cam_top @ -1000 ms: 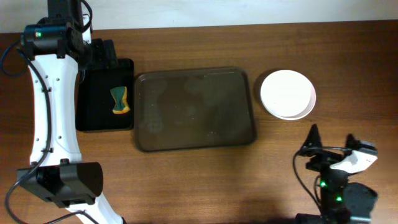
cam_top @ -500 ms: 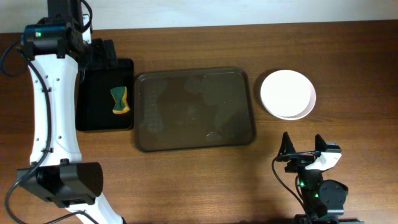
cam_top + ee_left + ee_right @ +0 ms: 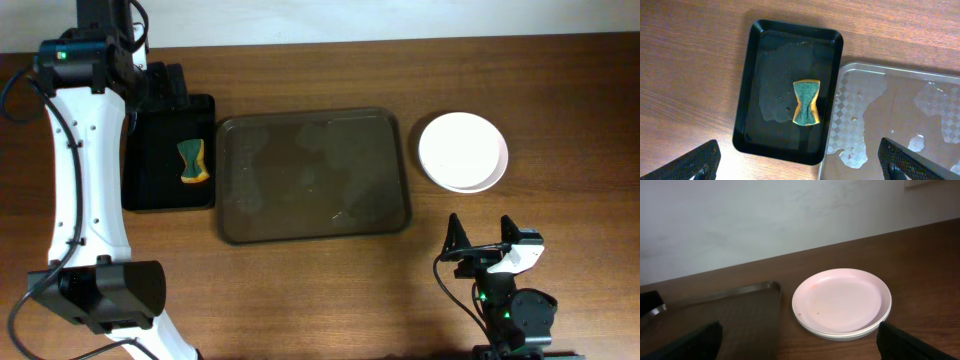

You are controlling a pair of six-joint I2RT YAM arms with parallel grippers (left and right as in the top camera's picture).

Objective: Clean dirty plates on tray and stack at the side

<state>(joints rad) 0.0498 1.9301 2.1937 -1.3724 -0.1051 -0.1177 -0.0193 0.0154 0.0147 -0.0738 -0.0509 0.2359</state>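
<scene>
The right gripper (image 3: 480, 234) stands in the lower right of the overhead view with its two fingers spread wide and nothing between them. In the right wrist view the dark fingertips occupy the two bottom corners. Directly beyond them, centre-right of that view, the plates (image 3: 840, 302) lie stacked on the bare table (image 3: 300, 290) just beside the right end of the tray (image 3: 310, 180) and not on it. The top plate is white with a few small orange specks near its left rim. The rims of the plates beneath show at the front edge, but their count cannot be read for certain. The tray carries nothing but irregular patches of water film. The left gripper (image 3: 800, 162) is likewise open and holds nothing. Its fingertips appear in the bottom corners of the left wrist view, above the black bin (image 3: 747, 100), which sits in the upper left of the overhead view with its long side close against the tray's left edge. Inside the bin lies a sponge (image 3: 806, 102) — green face up, yellow sides, pinched at the waist — at the right margin of a shallow puddle. The table is brown wood grain with an even finish. A pale, faintly mottled wall (image 3: 765, 220) rises behind its far edge — it fills the upper half of the right wrist view.
</scene>
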